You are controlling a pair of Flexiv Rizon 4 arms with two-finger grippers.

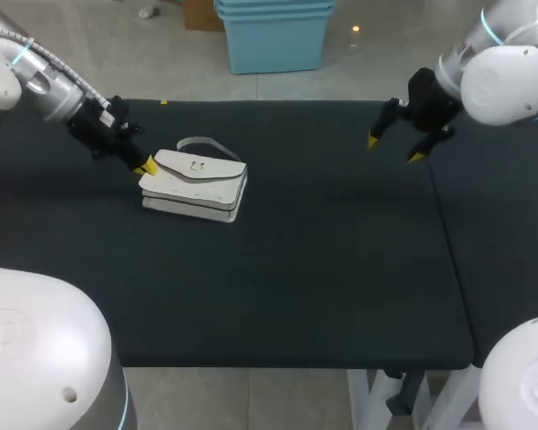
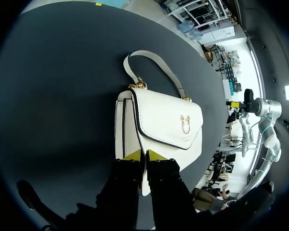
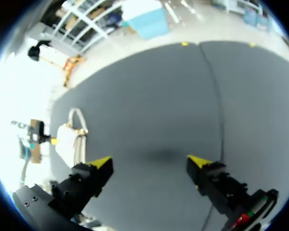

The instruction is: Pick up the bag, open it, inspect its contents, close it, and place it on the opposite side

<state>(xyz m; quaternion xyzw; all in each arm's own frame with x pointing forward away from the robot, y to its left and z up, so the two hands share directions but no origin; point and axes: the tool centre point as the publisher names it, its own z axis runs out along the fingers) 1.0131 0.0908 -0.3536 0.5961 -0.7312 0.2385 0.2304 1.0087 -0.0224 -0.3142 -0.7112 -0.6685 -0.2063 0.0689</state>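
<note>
On the left half of the dark table (image 1: 323, 269) a white handbag (image 1: 197, 184) lies flat on its back, flap side up and closed. A small gold clasp (image 1: 195, 165) sits in the middle of the flap. The carry strap (image 1: 197, 143) arcs out from the bag's far edge and rests on the tabletop.

My left arm comes in from the left corner, and the left gripper (image 1: 146, 166) is down at the bag's near-left corner. In the left wrist view the handbag (image 2: 164, 122) fills the space just ahead of the left gripper (image 2: 144, 155). The two yellow tips stand close together with a thin white edge of the bag running between them, so the fingers appear clamped on that edge. The clasp (image 2: 185, 123) and the strap (image 2: 154, 60) lie beyond the fingers, the strap fixed to gold rings at the bag's top.

My right arm comes in from the right corner. The right gripper (image 1: 394, 148) hangs above the table's right part, well apart from the bag, with its fingers spread wide and nothing between them. From the right wrist view, the right gripper (image 3: 149, 163) points at bare table surface, and the handbag (image 3: 67, 139) shows far off beyond one finger.
</note>
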